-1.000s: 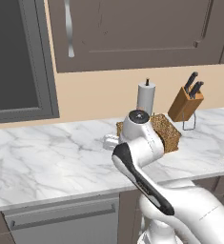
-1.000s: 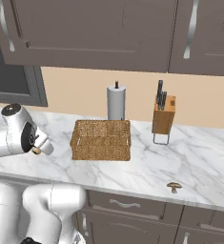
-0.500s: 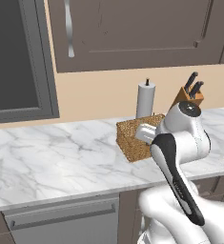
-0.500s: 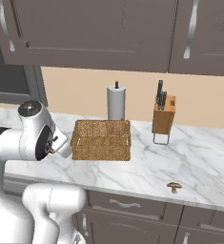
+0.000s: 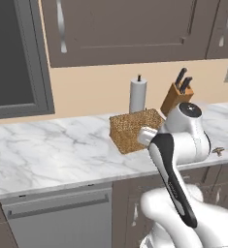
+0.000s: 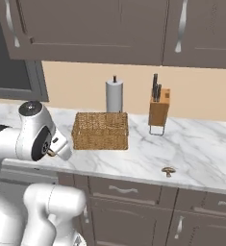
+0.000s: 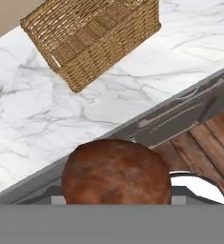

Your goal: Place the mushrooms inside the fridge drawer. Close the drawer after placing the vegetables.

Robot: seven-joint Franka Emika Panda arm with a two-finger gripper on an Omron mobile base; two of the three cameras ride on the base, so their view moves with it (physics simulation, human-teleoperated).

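In the hand view a rounded brown mushroom cap (image 7: 116,171) sits right at the gripper (image 7: 116,190), close to the lens, and covers the fingertips. The jaws stand partly apart and are clamped on this mushroom, which is carried above the front edge of the marble counter (image 7: 46,119). Past the counter edge, the same view looks down on dark cabinet fronts and a strip of wooden floor (image 7: 204,143).

A wicker basket (image 6: 101,130) stands on the counter, well apart from the held mushroom. Behind the basket stands a paper towel roll (image 6: 114,96), and to its side a wooden knife block (image 6: 158,106) with dark handles sticking out.

A second mushroom (image 6: 169,170), with brown cap and pale stem, lies on the marble near the front edge of the counter, below the knife block in the right base view; in the left base view it shows at the far right edge of the counter.

In the right base view the arm's wrist hangs at the counter's front edge, left of the basket, and a little brown shows at the end of the hand. In the left base view the arm's white body stands in front of the basket.

The fridge drawer cannot be made out in any of the three views.
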